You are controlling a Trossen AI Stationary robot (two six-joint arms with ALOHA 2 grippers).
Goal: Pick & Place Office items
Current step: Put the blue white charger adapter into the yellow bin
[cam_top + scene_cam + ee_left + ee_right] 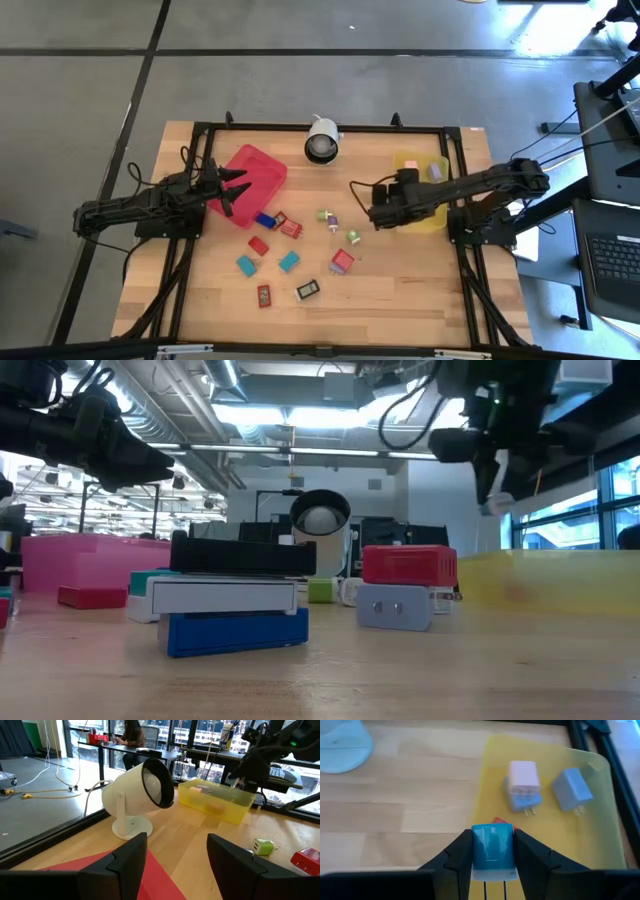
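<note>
Blue plug adapter sits clenched between our right gripper's fingers, held above the near edge of the yellow tray, where at least 4 pieces already lie: a pink adapter on a blue one, a grey-blue one and a red piece.

We judge the main risk to be a drop too close to the rim: the adapter could catch the tray's low wall and tumble back onto the desk. Landing on those inside could also knock them about.

Our left gripper hangs over the red tray with fingers parted around nothing. Roughly 10 more small pieces lie scattered mid-desk, among them a red one, a teal one and a black white-labelled one. A white lamp-like fixture stands between the trays, clear of the right arm's path.
</note>
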